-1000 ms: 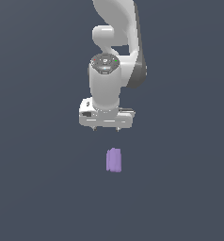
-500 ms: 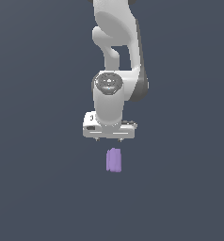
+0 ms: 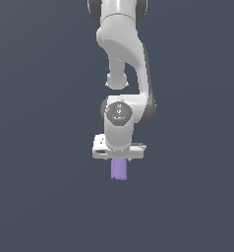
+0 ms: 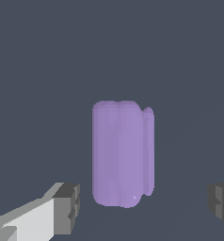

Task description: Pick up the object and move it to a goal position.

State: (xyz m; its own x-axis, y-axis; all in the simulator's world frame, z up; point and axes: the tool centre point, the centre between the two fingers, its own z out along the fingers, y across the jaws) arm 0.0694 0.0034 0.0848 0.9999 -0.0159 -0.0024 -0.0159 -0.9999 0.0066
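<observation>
Arm lower than a second ago; gripper (image 3: 119,158) now directly over the object (image 3: 119,169), formerly clear above it. Object: light-purple ridged block, just below centre of the exterior view, long axis up and down the frame. In the wrist view the object (image 4: 122,153) sits between the spread fingers (image 4: 67,207), untouched. Arm: descends from top centre, wrist pointing down.
</observation>
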